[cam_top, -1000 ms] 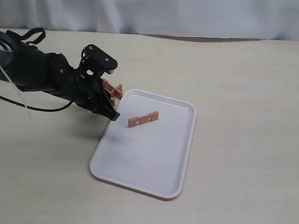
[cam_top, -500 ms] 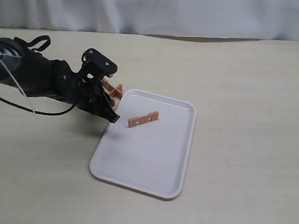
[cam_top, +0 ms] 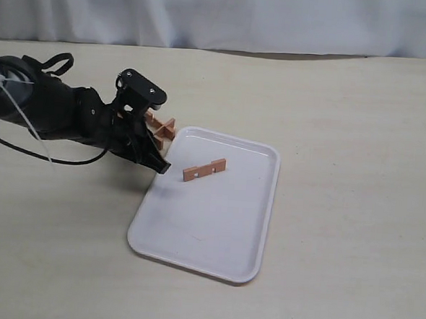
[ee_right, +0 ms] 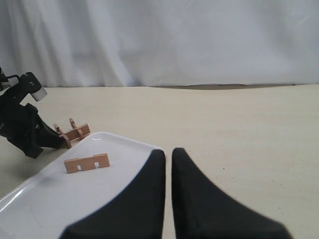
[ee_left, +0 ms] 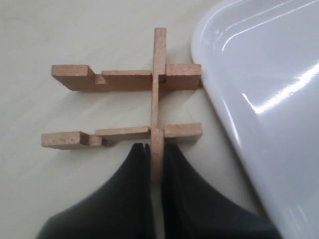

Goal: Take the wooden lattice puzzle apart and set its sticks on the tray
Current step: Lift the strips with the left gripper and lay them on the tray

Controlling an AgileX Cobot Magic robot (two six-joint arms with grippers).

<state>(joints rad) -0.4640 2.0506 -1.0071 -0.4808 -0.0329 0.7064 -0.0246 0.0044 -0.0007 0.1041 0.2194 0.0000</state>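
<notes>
What stands of the wooden lattice puzzle (ee_left: 127,79) is two parallel notched sticks joined by one cross stick (ee_left: 158,89). It rests on the table just off the tray's far left corner (cam_top: 159,127). My left gripper (ee_left: 156,154) is shut on the near end of that cross stick, one black finger on each side. A single stick (cam_top: 204,170) lies apart on the white tray (cam_top: 209,217). My right gripper (ee_right: 168,152) is shut with nothing in it, high over the table by the tray (ee_right: 124,149), far from the puzzle (ee_right: 76,133).
The left arm (cam_top: 50,110) with its cables stretches in from the left edge of the table. A white curtain (cam_top: 222,15) closes off the back. The tray rim (ee_left: 219,104) lies close beside the puzzle's stick ends.
The left arm has shifted slightly and settled at the puzzle. The puzzle, the loose stick and the tray stay where they were.
</notes>
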